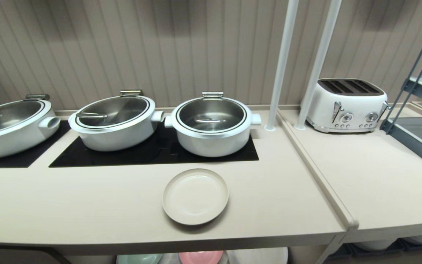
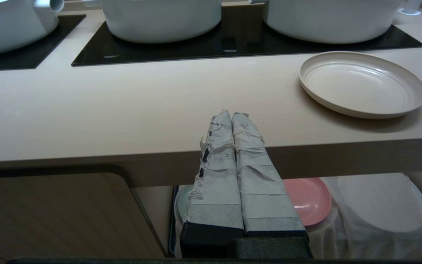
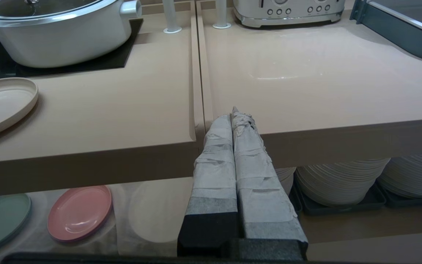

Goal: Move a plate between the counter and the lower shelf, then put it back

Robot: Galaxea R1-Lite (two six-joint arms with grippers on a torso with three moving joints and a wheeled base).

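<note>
From the head we see the plate [image 1: 195, 196] lying on the bench [image 1: 86, 205], just in front of the rightmost white pot [image 1: 212, 124]. At our left wrist, the left claw [image 2: 231, 116] is pressed together, empty, left of the plate. At our right wrist, the right claw [image 3: 236, 114] is pressed together, empty, right of the plate.

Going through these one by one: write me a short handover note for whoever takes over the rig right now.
Left gripper: shut, empty, parked in front of the counter edge.
Right gripper: shut, empty, parked by the seam between the two worktops.
Plate: flat on the counter, in front of the right-hand pot.
Lower shelf: cloth-draped, with a pink plate and a green one.
Done: nothing the pictures can confirm.
Left: judge from the plate's spot; no arm is on it.
</note>
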